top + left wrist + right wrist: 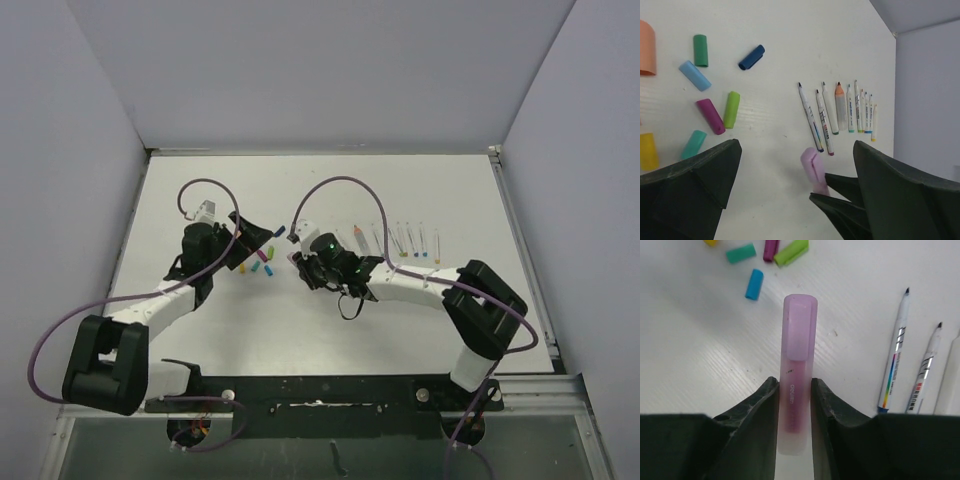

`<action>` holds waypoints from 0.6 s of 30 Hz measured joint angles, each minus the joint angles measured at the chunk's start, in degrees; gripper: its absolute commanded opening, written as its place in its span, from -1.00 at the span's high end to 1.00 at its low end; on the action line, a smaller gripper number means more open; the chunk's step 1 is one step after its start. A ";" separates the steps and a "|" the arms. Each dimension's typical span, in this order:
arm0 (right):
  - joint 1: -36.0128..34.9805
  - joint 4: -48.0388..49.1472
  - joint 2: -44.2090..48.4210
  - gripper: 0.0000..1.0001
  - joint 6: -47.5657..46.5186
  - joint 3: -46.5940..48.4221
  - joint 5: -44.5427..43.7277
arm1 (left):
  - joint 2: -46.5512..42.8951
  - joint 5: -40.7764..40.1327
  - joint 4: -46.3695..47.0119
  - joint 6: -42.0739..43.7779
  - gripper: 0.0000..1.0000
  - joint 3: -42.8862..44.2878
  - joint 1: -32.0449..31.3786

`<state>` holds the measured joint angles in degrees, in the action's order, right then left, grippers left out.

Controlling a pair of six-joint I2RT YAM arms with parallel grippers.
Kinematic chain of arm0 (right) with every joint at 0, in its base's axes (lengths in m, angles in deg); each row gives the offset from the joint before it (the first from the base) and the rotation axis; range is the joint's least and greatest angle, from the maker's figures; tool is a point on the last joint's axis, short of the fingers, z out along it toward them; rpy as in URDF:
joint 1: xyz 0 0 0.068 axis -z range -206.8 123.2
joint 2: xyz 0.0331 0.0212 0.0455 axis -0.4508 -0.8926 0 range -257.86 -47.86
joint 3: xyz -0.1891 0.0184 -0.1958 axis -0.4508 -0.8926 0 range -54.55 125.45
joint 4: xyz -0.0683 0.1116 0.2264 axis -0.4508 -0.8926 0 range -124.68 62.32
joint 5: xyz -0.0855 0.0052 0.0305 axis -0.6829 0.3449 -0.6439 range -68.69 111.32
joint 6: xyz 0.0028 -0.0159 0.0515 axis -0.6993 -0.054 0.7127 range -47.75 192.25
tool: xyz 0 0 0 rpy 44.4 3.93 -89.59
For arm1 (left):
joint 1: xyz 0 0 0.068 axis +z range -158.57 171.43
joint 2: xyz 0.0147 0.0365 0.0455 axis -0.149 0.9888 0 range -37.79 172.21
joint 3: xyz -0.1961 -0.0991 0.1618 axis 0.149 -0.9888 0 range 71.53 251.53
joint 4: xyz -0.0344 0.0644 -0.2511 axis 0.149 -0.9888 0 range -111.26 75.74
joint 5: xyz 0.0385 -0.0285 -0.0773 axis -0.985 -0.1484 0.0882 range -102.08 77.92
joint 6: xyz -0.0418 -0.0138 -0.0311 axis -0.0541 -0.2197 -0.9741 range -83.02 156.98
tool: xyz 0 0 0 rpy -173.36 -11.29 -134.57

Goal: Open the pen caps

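Observation:
My right gripper (794,385) is shut on the barrel of the fat pink highlighter (798,405), whose lilac cap (800,325) is on and points away from the jaws. In the left wrist view the capped highlighter (812,167) sits between my left gripper's (797,165) wide-open fingers, touching neither. Loose pen caps lie on the table: green (700,50), light blue (695,75), dark blue (751,57), magenta (710,116), lime (731,109), teal (693,144), yellow (647,150), orange (645,47). Several slim uncapped pens (840,107) lie in a row beyond.
In the top view both grippers, left (255,238) and right (303,268), meet mid-table. The caps (258,265) lie below the left gripper; the pen row (400,240) lies to the right. Grey walls enclose the white table (330,330).

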<state>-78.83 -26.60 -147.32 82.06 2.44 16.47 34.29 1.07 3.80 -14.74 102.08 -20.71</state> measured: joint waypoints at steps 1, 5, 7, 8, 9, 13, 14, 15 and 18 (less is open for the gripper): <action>0.22 0.61 1.53 1.00 0.02 -0.11 0.04 | 1.14 0.50 0.96 -0.66 -0.90 -0.20 -0.39; 0.63 2.86 6.16 1.00 0.09 -0.11 1.09 | 4.83 1.99 5.70 -2.99 -0.83 -0.31 -2.84; 0.72 3.17 7.30 1.00 0.13 -0.11 1.81 | 6.23 2.60 8.31 -3.89 -0.80 -0.31 -4.31; 0.72 3.17 7.54 1.00 0.13 -0.11 2.14 | 6.67 2.75 9.20 -4.33 -0.79 -0.31 -4.79; 0.74 3.15 7.67 1.00 0.13 -0.09 2.54 | 7.19 2.97 10.21 -4.81 -0.77 -0.28 -5.44; 1.07 3.08 7.85 1.00 0.39 -0.09 3.74 | 8.59 3.43 14.05 -6.23 -0.63 -0.28 -7.69; 1.07 3.10 7.89 1.00 0.59 -0.11 4.00 | 8.79 3.48 14.86 -6.45 -0.58 -0.28 -8.13; 1.14 3.10 8.00 1.00 0.79 -0.11 4.28 | 9.01 3.54 15.76 -6.67 -0.52 -0.28 -8.59; 1.57 3.17 8.35 1.00 1.42 -0.11 5.29 | 9.99 3.91 18.78 -7.52 -0.36 -0.28 -9.62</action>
<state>-77.25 -23.43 -138.97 83.48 2.33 21.76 44.27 4.98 22.58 -22.26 101.80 -30.33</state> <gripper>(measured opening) 0.262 0.748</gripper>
